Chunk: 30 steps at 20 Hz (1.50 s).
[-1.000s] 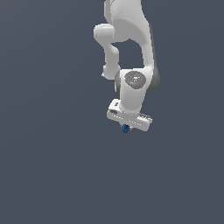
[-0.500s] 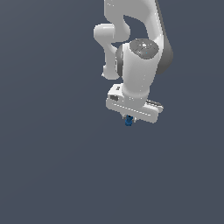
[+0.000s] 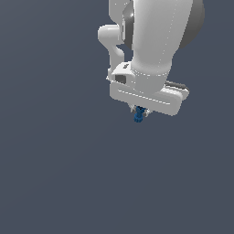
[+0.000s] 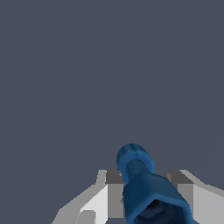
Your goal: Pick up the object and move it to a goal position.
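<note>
The dark-blue peg (image 3: 139,114) hangs pinched between the white fingers (image 3: 137,109), clear of the tabletop (image 3: 55,173), whose edges are out of view. It looks rigid, light and smooth as plastic, with a ribbed rounded end and a flared body; a grip across the shaft seems safest against twisting.
</note>
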{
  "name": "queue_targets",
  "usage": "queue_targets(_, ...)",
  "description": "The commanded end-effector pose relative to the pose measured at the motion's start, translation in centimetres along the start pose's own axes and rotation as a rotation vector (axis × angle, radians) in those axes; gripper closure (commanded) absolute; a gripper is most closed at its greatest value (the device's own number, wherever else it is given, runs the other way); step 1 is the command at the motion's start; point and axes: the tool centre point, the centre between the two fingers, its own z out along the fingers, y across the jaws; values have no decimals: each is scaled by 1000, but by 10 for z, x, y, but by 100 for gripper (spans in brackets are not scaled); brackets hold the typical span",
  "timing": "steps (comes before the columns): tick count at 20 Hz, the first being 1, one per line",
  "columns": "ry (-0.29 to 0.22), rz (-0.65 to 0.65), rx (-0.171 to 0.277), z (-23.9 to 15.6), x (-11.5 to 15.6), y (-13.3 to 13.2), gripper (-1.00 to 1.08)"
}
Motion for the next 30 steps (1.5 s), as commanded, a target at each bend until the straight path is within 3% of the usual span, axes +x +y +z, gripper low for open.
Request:
queue_targets(1,-1,0,-1,-22,4,-2,108)
queue_targets(15,-1,0,-1,-109,25,-13,108)
queue_targets(30,-1,0,-1,-140,34,-18,108)
